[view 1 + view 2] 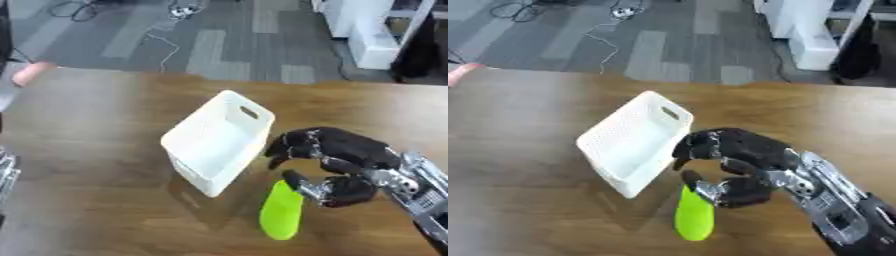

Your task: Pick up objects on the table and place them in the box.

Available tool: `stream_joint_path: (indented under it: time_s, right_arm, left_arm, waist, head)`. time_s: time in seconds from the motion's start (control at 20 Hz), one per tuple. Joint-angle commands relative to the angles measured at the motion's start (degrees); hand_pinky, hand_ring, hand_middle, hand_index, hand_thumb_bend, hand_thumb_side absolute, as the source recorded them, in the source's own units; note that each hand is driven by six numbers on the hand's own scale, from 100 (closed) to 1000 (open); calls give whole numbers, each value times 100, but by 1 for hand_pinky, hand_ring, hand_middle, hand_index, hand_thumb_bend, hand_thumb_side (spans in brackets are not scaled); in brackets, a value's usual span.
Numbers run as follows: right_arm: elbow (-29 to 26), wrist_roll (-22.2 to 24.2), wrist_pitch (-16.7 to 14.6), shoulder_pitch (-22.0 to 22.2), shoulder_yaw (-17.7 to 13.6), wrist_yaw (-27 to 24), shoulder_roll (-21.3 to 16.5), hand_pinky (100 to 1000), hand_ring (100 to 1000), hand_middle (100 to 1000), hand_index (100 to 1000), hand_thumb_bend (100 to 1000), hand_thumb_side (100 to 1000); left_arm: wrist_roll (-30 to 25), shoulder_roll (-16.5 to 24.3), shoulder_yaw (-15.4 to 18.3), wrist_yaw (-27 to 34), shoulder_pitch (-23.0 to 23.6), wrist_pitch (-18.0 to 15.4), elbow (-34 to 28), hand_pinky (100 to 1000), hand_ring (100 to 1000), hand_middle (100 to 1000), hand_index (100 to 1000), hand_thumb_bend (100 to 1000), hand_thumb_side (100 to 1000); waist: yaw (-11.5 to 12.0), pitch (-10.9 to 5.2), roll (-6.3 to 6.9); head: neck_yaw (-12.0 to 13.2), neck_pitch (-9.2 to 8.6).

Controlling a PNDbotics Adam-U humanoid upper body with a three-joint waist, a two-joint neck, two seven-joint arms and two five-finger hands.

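A white perforated box with a handle slot sits askew in the middle of the wooden table, its opening facing up and to the left. A lime-green elongated object stands upright on the wood just right of the box's near corner. My right hand comes in from the lower right and hovers between the two. Its bent fingers are close to the box's right wall, and its thumb is at the green object's upper end, with a gap between thumb and fingers. A sliver of my left hand shows at the left edge.
The table's far edge runs across the upper part of the view, with grey floor and cables beyond it. A white cabinet stands on the floor at the upper right. Bare wood stretches left of the box and along the front.
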Motion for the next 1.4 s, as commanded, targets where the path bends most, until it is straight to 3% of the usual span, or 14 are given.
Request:
stream_joint_path:
  time_s: [0.05, 0.2, 0.55, 0.8, 1.0, 1.15, 1.4]
  right_arm:
    - [34, -107, -178, -109, -37, 359, -3, 814, 821, 771, 774, 100, 1000]
    - [45, -176, -254, -71, -19, 509, -79, 848, 842, 779, 772, 100, 1000]
    - [112, 102, -89, -8, 183, -417, -427, 887, 859, 783, 775, 108, 1000]
    - [76, 178, -2, 69, 231, -641, -480, 901, 866, 819, 790, 132, 1000]
    - [98, 238, -9, 107, 252, -591, -425, 877, 850, 804, 785, 104, 1000]
    - [68, -82, -110, 116, 203, -532, -395, 841, 822, 783, 776, 107, 1000]
    - [-114, -507, -501, 65, 64, 240, -383, 868, 820, 783, 783, 138, 1000]
  left_arm:
    - [228, 88, 26, 14, -93, -247, -66, 609, 624, 719, 732, 728, 1000]
    - [232, 94, 30, 15, -89, -244, -66, 609, 624, 720, 732, 727, 1000]
    - [241, 120, 38, -7, -50, -247, -66, 609, 624, 720, 731, 726, 1000]
    - [250, 122, 36, -18, -47, -243, -66, 609, 624, 719, 731, 727, 1000]
    - [253, 122, 33, -16, -56, -244, -66, 610, 624, 719, 731, 727, 1000]
    - [257, 122, 35, -14, -56, -243, -66, 610, 624, 719, 731, 727, 1000]
    - [263, 120, 40, -15, -53, -244, -66, 610, 624, 719, 731, 727, 1000]
  waist:
    - [11, -52, 20]
    - [6, -61, 17]
    - [-27, -81, 2]
    - [-23, -84, -4]
    - [-12, -86, -1]
    - [-11, -91, 1]
    - [-16, -94, 3]
  head:
    - [-81, 39]
    - [-79, 42]
    - [-67, 64]
    - [-64, 100]
    - [-68, 90]
    - [-72, 78]
    - [-67, 79]
